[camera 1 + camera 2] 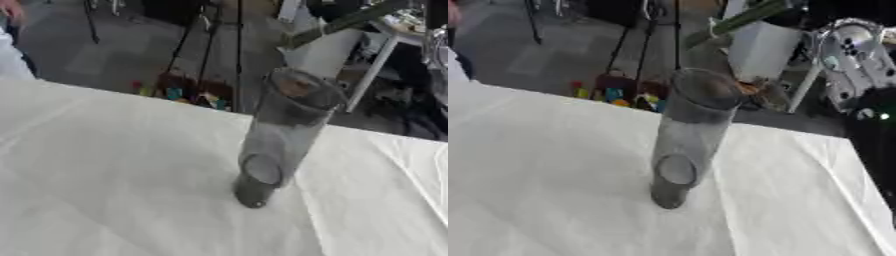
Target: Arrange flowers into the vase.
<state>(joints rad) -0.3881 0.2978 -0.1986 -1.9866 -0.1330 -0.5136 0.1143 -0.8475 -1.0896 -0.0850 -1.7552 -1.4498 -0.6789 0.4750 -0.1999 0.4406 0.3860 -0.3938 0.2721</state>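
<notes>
Standing upright on the white cloth (105, 170), a grey vase (280, 135); silver-black arm (855, 55) in both eye views, fingers unseen.

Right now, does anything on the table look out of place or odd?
Nothing looks spilled or broken. The clear glass vase stands on the white tablecloth with no flowers in it, and no flowers lie on the cloth. It seems to lean, but the whole table lies askew, so that is likely the camera's tilt.
</notes>
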